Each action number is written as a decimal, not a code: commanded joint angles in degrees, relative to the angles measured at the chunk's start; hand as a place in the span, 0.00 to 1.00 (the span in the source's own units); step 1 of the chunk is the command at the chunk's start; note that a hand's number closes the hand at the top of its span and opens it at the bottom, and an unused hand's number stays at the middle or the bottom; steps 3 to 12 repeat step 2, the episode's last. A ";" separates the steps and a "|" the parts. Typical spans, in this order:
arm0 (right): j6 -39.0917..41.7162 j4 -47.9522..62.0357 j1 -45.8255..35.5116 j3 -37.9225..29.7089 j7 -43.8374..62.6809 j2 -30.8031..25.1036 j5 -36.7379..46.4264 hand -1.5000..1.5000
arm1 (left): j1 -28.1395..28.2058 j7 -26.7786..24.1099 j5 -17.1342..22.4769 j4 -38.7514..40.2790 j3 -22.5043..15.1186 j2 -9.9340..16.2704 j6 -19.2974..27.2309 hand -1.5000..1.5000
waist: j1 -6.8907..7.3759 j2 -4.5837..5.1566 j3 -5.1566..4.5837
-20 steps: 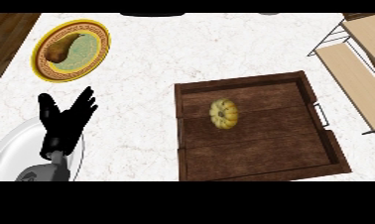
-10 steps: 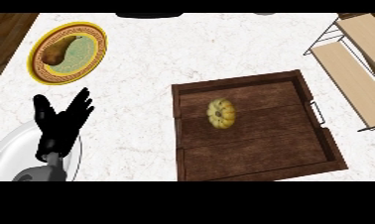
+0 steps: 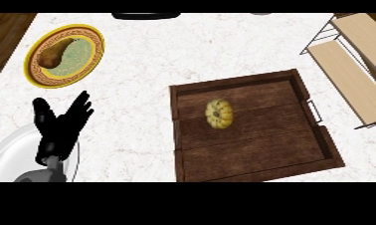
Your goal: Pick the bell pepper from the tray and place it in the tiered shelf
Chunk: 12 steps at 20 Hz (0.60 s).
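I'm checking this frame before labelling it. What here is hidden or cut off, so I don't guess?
- Right hand: not in the head view at all.
- Wire-framed tiered shelf with pale wooden boards: cut by the right edge, so its full extent is unknown.
- Dark object at the counter's far edge: cut by the top band, unidentifiable.
- Brown item on the yellow-rimmed round plate: too small to identify.
- Black left hand: its forearm leaves the lower edge.

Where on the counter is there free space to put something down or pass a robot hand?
The white counter is bare between the yellow plate and the wooden tray, and above the tray toward the tiered shelf. Inside the tray, only the bell pepper takes room. The lower left is crowded by the resting left robot hand.
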 commanded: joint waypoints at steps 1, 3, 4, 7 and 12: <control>12.01 -15.23 5.75 -3.85 4.39 2.04 -5.01 0.00 | -0.01 2.49 -0.28 -2.43 -0.36 -0.13 1.02 0.50 | -0.18 -0.07 0.02; 13.44 -17.71 7.14 -5.31 4.14 1.69 -6.01 0.00 | -0.37 -0.63 -1.46 1.80 -0.68 -1.21 1.35 0.50 | -0.24 0.15 -0.02; 13.44 -17.71 7.14 -5.31 4.14 1.69 -6.01 0.00 | -0.37 -0.63 -1.46 1.80 -0.68 -1.21 1.35 0.50 | -0.24 0.15 -0.02; 13.44 -17.71 7.14 -5.31 4.14 1.69 -6.01 0.00 | -0.37 -0.63 -1.46 1.80 -0.68 -1.21 1.35 0.50 | -0.24 0.15 -0.02; 13.44 -17.71 7.14 -5.31 4.14 1.69 -6.01 0.00 | -0.37 -0.63 -1.46 1.80 -0.68 -1.21 1.35 0.50 | -0.24 0.15 -0.02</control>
